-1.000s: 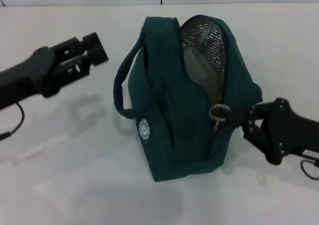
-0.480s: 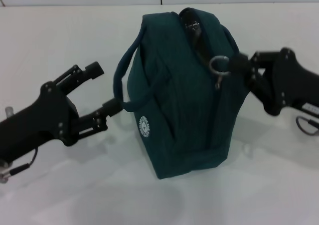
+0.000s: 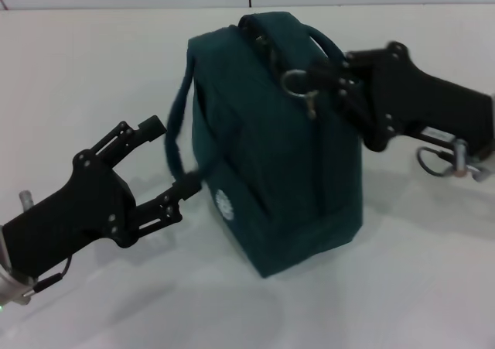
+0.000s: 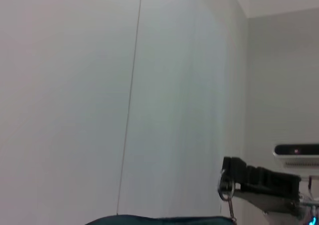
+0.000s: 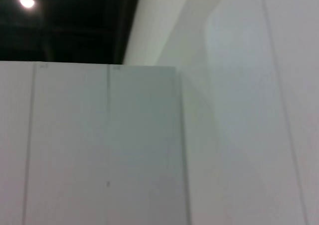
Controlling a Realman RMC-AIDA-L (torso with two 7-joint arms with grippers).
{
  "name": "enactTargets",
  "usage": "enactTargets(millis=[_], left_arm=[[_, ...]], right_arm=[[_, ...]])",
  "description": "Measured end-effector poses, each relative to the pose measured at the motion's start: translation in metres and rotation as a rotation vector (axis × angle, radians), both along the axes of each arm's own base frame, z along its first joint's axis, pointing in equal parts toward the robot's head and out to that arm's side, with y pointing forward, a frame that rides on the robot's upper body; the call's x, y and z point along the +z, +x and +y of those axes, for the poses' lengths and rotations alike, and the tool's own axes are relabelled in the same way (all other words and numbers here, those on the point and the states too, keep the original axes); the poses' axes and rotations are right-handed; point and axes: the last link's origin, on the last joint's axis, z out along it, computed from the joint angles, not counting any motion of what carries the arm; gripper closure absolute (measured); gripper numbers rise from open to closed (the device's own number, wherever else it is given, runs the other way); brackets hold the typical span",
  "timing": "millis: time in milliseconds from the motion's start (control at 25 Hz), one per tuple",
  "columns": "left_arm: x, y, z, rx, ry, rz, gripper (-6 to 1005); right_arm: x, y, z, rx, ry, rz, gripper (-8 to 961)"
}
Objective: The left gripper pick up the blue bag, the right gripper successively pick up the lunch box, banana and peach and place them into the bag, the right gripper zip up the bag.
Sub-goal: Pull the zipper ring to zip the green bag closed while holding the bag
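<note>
The blue bag (image 3: 278,155) stands upright in the middle of the white table in the head view, and its top looks closed. My right gripper (image 3: 334,78) is at the bag's top right, shut on the ring of the zipper pull (image 3: 296,83). The left wrist view also shows that ring (image 4: 226,187), the right gripper (image 4: 234,171) and a strip of the bag's top (image 4: 159,220). My left gripper (image 3: 172,157) is open at the bag's left side, with the near handle (image 3: 176,124) hanging between its fingers. The lunch box, banana and peach are not in view.
The white table (image 3: 387,287) spreads all around the bag and ends at a pale wall behind it. A loop of cable (image 3: 433,163) hangs under my right arm. The right wrist view shows only wall panels and a dark ceiling.
My right gripper has pulled the zipper ring along the bag's top and the foil-lined opening has closed. My left gripper has dropped, opened and come up to the handle. The bag has shifted.
</note>
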Motion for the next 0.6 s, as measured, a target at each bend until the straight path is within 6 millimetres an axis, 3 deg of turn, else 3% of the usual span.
enactTargets(millis=[600], left_arm=[[-0.005,-0.003,0.004,0.045,0.008,0.005,106]], right_arm=[[-0.007,-0.025,0.020,0.034,0.015,-0.039,946]])
